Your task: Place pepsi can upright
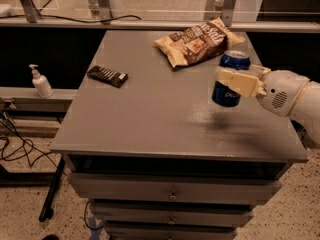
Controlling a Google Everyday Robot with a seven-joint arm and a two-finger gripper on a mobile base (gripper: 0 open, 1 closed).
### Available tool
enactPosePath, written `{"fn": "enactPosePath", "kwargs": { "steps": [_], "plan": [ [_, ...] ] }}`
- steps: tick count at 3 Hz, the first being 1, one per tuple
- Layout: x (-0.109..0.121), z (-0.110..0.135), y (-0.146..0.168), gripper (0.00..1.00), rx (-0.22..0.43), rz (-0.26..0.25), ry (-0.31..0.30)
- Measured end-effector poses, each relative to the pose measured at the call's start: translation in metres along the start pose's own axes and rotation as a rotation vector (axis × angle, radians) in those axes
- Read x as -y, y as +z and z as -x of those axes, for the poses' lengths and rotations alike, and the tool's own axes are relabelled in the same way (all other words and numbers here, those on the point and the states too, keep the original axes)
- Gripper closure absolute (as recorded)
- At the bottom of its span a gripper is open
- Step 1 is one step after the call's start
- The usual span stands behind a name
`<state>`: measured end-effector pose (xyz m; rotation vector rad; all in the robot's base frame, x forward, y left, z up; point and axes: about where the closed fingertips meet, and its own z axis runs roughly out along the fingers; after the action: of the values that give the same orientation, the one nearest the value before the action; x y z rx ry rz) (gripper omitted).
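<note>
Grey cabinet top (150, 114) carries a snack bag (197, 41) and a dark bar (107, 76). We see our gripper (226, 79) clamped on the upright pepsi can (235, 60), held over the right side near the bag.

Lab-like: drawer cabinet (150, 119), floor cables (15, 151); fingers (235, 79) hold pepsi can (226, 96) over cabinet.
</note>
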<state>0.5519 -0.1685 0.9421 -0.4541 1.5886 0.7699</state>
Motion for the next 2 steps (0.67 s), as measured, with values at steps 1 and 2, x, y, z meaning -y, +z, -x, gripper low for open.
{"fn": "enactPosePath", "kwargs": {
  "steps": [1, 2],
  "plan": [
    [-0.0035, 0.0012, -0.0002, 1.0, 0.042, 0.092, -0.07],
    [-0.0108, -0.0003, 0.0029, 1.0, 0.111, 0.258, -0.195]
  ]
}}
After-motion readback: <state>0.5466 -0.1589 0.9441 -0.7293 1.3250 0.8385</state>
